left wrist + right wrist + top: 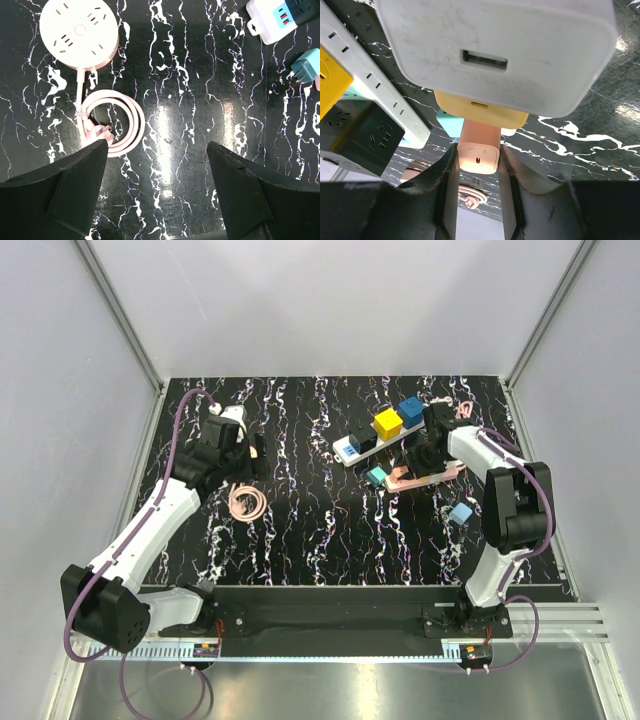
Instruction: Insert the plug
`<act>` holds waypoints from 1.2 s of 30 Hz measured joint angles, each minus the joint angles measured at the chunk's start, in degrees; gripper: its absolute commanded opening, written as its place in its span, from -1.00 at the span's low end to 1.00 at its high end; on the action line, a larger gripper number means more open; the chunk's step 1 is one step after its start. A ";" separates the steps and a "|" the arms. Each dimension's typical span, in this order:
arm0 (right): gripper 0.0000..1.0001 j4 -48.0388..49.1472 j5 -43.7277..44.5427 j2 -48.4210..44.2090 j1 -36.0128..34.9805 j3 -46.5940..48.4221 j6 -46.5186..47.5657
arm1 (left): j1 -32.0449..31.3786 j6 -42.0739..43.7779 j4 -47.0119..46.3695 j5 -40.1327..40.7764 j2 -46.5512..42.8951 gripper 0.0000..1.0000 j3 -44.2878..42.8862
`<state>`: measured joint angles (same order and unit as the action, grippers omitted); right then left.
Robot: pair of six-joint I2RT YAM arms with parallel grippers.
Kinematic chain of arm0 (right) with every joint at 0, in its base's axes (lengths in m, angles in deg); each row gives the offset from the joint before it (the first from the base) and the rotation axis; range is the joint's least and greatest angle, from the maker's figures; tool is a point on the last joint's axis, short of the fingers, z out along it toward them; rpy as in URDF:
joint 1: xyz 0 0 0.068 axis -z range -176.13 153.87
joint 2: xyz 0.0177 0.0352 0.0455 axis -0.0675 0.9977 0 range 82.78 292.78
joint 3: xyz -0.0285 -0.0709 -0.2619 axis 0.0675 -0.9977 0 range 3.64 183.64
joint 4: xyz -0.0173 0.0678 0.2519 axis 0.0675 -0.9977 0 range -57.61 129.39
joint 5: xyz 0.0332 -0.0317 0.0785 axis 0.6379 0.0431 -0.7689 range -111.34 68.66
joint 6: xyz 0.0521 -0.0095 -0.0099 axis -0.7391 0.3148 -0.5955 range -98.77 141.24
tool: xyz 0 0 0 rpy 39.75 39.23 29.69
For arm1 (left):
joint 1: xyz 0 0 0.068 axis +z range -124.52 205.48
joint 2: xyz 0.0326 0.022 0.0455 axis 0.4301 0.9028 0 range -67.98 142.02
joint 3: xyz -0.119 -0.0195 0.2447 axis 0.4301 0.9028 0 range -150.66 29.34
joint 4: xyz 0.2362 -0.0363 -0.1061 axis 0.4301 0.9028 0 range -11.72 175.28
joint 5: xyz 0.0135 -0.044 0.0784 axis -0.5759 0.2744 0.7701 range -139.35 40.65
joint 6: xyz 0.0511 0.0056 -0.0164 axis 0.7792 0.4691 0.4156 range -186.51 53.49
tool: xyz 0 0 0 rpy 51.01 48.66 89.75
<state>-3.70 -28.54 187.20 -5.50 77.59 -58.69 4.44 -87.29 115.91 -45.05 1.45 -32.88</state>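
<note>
Table (320, 540) is crowded at upper right of the top view, and there's the strip (347, 448), cut off in both wrist views. Over to the left gripper (157, 145): jaws spread wide, nothing held, idle beside the cord (112, 125). Now the right gripper (478, 156), pinched tight on the plug (478, 149), low centre of its wrist view, under the charger (495, 55). So grasp looks done, seating unconfirmed. Prongs and socket are hidden behind the plug's body.
</note>
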 measured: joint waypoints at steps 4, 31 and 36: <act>-1.00 -1.29 0.52 0.92 -0.37 1.40 0.61 | 0.00 0.00 0.00 0.31 0.00 0.72 0.00; 0.25 -7.82 11.37 3.76 -3.15 8.26 7.74 | 0.00 0.72 0.22 0.37 -2.99 0.80 0.02; 0.33 -8.92 12.79 1.64 -2.62 8.41 11.89 | 0.46 0.70 0.26 -0.28 -3.17 0.80 0.02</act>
<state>-12.62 -15.76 188.84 -8.12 86.01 -46.79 4.90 -86.59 116.17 -45.34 -1.72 -32.86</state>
